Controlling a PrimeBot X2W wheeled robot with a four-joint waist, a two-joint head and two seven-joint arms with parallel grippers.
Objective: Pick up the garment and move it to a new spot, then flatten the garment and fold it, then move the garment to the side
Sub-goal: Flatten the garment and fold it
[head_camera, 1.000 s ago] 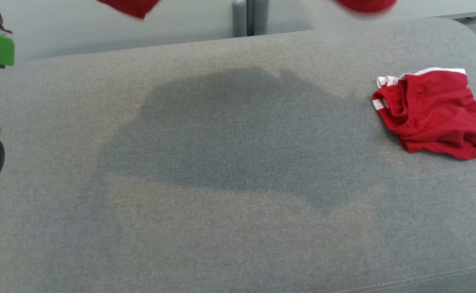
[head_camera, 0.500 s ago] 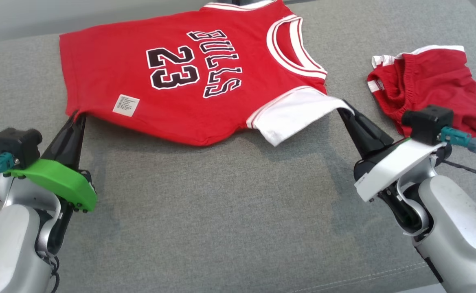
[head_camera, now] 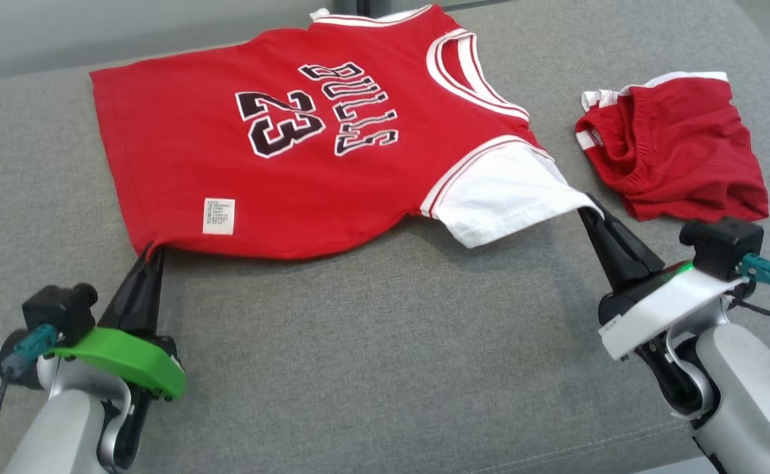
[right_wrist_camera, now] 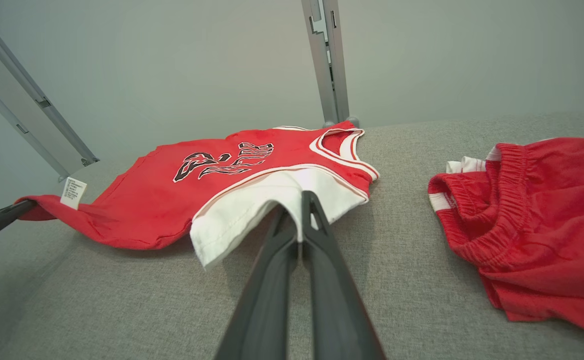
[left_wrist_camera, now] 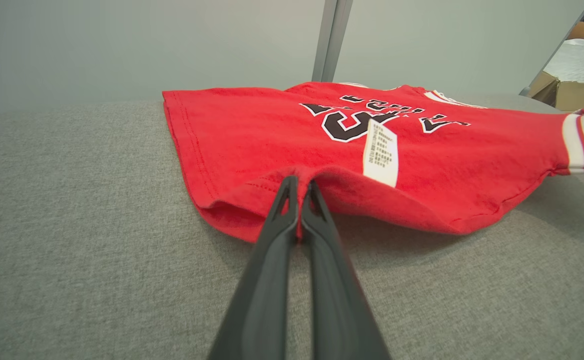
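The garment [head_camera: 305,138] is a red jersey with black "BULLS 23" lettering and white sleeves, spread across the far half of the grey cushion [head_camera: 371,368]. My left gripper [head_camera: 152,251] is shut on its near hem corner, which the left wrist view shows pinched between the fingers [left_wrist_camera: 299,192]. My right gripper [head_camera: 589,212] is shut on the edge of the near white sleeve [head_camera: 510,197], with the cloth clamped between its fingertips [right_wrist_camera: 299,200]. The near edge of the garment [right_wrist_camera: 207,180] hangs slightly lifted off the cushion.
A crumpled pair of red shorts [head_camera: 674,148] with white trim lies on the cushion to the right, close to my right arm, and sits at the right in the right wrist view [right_wrist_camera: 536,215]. A grey post [right_wrist_camera: 329,60] rises behind the cushion. A pale wall stands beyond.
One second ago the jersey was held up above the cushion. Since then both grippers have come down and toward me, laying it out on the cushion.
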